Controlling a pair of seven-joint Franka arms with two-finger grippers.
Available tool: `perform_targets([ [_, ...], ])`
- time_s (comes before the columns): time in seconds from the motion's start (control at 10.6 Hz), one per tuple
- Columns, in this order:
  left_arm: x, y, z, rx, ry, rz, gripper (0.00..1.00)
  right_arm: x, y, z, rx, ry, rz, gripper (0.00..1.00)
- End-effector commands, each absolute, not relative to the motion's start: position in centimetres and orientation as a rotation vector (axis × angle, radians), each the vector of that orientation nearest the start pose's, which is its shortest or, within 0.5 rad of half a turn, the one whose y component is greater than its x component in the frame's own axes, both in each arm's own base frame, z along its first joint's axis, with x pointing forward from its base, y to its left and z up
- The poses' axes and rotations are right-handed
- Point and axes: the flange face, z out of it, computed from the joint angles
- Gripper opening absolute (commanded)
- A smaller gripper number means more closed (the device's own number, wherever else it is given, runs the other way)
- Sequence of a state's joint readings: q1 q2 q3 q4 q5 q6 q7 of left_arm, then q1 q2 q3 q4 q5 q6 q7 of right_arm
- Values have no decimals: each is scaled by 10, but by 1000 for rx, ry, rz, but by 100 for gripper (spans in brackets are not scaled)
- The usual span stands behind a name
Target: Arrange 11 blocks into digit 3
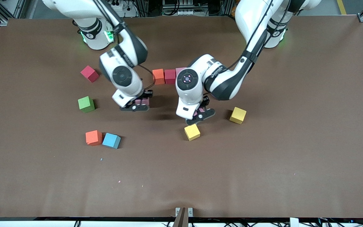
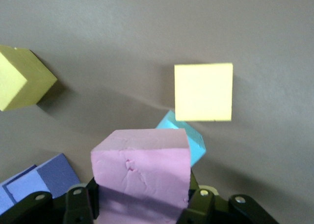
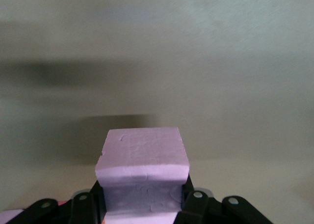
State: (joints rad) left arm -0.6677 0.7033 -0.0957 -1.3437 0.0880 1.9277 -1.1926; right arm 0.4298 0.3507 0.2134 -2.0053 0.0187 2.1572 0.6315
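My left gripper (image 1: 202, 113) (image 2: 142, 204) is shut on a pink block (image 2: 140, 170) well above the table, beside a yellow block (image 1: 192, 131) (image 2: 203, 91). A light blue block (image 2: 194, 140) lies under the held one. My right gripper (image 1: 139, 104) (image 3: 142, 202) is shut on another pink block (image 1: 142, 101) (image 3: 142, 155), well up over bare table. A row of orange (image 1: 158, 76), dark red (image 1: 170, 76) and pink (image 1: 180, 71) blocks lies between the arms, the pink one partly hidden by the left arm.
Loose blocks lie toward the right arm's end: dark red (image 1: 89, 73), green (image 1: 86, 104), orange (image 1: 94, 137) and blue (image 1: 111, 140). A second yellow block (image 1: 238, 115) (image 2: 19, 79) lies toward the left arm's end. A purple cube (image 2: 39, 182) sits close by the left gripper.
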Motion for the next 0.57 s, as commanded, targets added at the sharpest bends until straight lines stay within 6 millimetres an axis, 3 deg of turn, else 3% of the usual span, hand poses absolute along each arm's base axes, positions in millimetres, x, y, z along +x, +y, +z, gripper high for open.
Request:
perform_targets([
  [0.0,543,-468,312,-2965,-661,91,0,456,376,258,-3180,73,297,17],
  [0.19,550,-463,311,-2971,-677,87,0,440,395,242,-3188,17,293,17],
  [0.47,549,-464,311,-2967,-671,79,0,423,409,227,-3187,-33,322,17],
])
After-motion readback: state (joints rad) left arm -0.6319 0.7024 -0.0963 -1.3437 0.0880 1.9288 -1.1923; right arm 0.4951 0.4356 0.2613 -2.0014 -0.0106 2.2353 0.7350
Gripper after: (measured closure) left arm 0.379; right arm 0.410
